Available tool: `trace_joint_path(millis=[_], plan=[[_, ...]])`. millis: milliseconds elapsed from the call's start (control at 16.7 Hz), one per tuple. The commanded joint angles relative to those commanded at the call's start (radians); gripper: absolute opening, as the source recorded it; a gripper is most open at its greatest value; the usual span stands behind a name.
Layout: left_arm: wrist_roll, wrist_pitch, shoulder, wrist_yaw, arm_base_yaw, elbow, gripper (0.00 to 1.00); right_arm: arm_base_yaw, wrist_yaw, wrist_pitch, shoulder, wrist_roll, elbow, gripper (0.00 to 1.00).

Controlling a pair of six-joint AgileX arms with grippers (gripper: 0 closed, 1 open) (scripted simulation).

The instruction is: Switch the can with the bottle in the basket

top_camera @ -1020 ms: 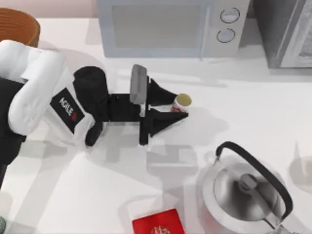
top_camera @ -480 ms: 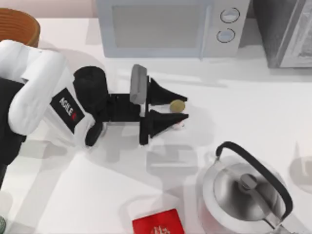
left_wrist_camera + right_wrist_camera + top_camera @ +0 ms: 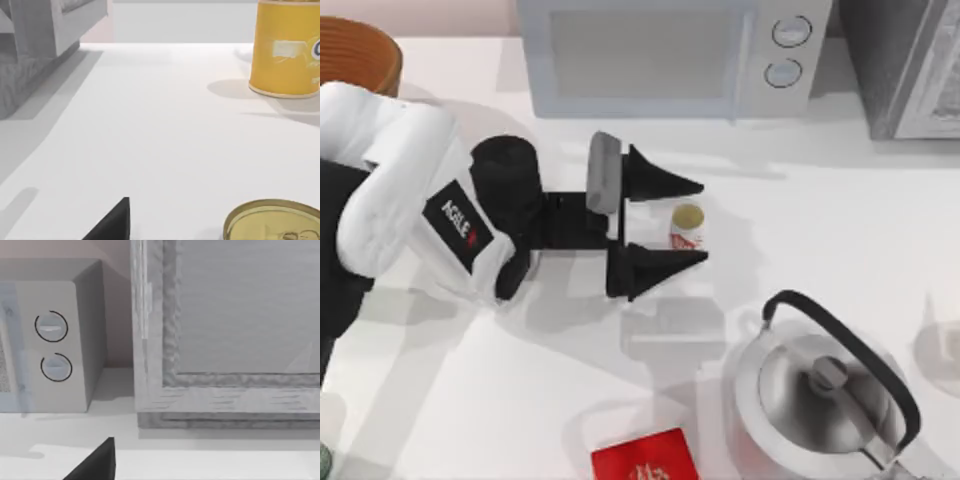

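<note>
Where the left gripper (image 3: 692, 222) was closed on the can (image 3: 687, 226) half a second ago, its fingers are now spread wide. The can is left upright on the surface (image 3: 840, 220), so the swap is judged under way.

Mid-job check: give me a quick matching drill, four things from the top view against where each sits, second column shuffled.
Things:
1. can
2. basket
3. kettle
4. red box

Places:
a. top left corner
b. bottom edge, middle
c. between the open left gripper fingers
d. lower right of the table

Pairs: 1-c, 2-a, 3-d, 4-b
</note>
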Motion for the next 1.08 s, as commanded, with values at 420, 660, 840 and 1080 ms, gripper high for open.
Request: trace_joint_path(millis=[420, 660, 840, 1080], plan=[[0.001, -0.007, -0.008, -0.007, 0.004, -0.005, 1.0, 0.0, 0.0, 0.0, 0.0, 0.0, 0.0, 1.0], [0.007, -0.103, -0.135, -0.104, 0.055, -0.08, 1.0, 0.0, 0.0, 0.0, 0.0, 0.0, 0.0, 1.0], [0.011, -0.235, -0.336, -0.231, 0.115, -0.189, 1.0, 0.0, 0.0, 0.0, 0.0, 0.0, 0.0, 1.0], [0.006, -0.467, -0.738, -0.443, 0.202, -0.39, 1.0, 0.0, 0.0, 0.0, 0.0, 0.0, 0.0, 1.0]])
